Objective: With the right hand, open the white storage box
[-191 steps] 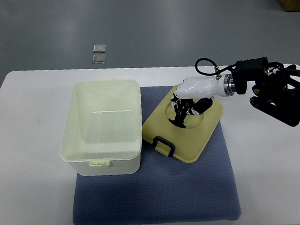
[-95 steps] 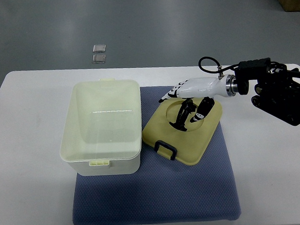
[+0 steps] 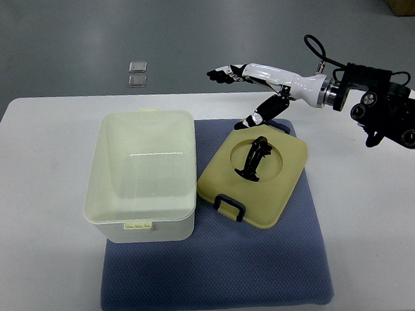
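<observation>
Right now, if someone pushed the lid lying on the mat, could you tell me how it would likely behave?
The lid looks like stiff, thin plastic, so probably light. It lies flat, so it should slide rather than tip. The textured blue mat may drag on it somewhat.

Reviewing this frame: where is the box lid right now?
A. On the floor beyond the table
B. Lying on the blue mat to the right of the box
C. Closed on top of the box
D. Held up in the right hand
B. The lid lies flat on the blue mat beside the open box, while the right hand is above it, spread and holding nothing.
</observation>
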{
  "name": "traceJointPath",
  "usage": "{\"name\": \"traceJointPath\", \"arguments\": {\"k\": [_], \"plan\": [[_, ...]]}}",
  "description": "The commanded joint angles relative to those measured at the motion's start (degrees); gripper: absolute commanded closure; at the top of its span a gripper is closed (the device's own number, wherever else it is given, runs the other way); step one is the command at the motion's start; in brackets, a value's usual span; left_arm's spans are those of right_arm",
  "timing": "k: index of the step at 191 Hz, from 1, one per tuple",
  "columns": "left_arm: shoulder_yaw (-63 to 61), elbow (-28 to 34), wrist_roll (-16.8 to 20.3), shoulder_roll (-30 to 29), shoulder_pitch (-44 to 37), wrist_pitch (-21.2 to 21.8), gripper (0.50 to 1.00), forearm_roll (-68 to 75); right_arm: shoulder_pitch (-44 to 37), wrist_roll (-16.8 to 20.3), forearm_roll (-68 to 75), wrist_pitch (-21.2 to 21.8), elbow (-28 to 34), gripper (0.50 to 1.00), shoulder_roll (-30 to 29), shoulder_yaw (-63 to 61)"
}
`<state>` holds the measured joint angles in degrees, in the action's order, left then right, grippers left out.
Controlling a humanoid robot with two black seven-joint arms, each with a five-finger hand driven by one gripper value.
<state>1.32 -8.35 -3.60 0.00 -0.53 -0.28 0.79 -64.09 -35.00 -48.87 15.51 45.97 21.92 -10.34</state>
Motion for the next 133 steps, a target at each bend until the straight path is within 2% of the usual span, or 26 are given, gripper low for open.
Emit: {"name": "traceJointPath", "arguments": {"k": [1,44,59,90,133], "plan": [[0.0,0.0,0.0,0.0,0.0,-0.1,0.5,0.0,1.2,0.0,11.2,0.0,-1.9,0.589,-0.7,-1.8],[0.0,0.0,0.0,0.0,0.0,-0.1,0.5,0.0,5.2,0.0,38.5,-1.1,-5.6,0.587,-1.9,-3.8],[0.0,0.0,0.0,0.0,0.0,0.0,0.5,0.0,7.0,2.7,46.6,-2.5,-8.1,0.583,-2.8,-3.7],[0.0,0.0,0.0,0.0,0.0,0.0,0.5,0.0,10.1,7.5,54.1,-4.4,-12.5,0.579,-5.6,-3.7],[0.0,0.0,0.0,0.0,0.0,0.0,0.5,0.0,14.0,7.2,57.1,-5.1,-13.4,0.57,-7.7,-8.4]]}}
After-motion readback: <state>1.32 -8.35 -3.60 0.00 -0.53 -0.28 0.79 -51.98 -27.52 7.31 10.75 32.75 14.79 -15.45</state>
